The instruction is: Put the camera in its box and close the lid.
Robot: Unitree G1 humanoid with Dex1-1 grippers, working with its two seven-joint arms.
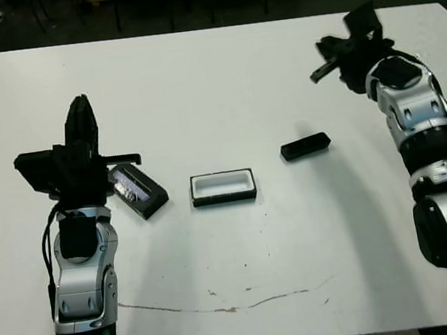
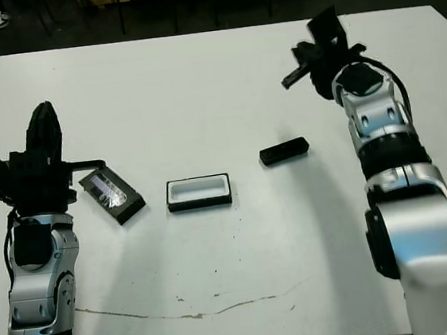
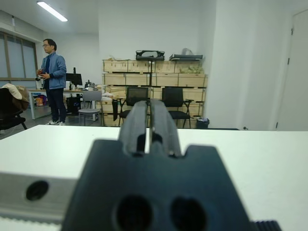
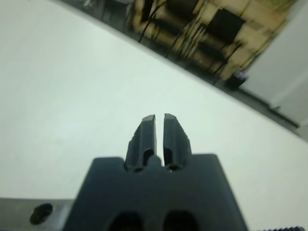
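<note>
The box [image 1: 223, 187], a shallow black tray with a white lining, lies open near the middle of the table. To its left, the lid [image 1: 138, 191] lies at an angle, its silvery strip facing up. The camera [image 1: 305, 146], a slim black bar, rests to the right of the box. My left gripper [image 1: 81, 104] is raised just left of the lid, shut and holding nothing, its fingers [image 3: 149, 118] pressed together. My right gripper [image 1: 361, 18] hovers far back on the right, well beyond the camera. It too is shut and holds nothing, and only a thin slit shows between its fingers [image 4: 146, 130].
A thin dark crack or line [image 1: 222, 305] runs across the white table [image 1: 199, 90] near its front edge. Beyond the table, the left wrist view shows a person [image 3: 52, 79] standing, chairs and wooden crates.
</note>
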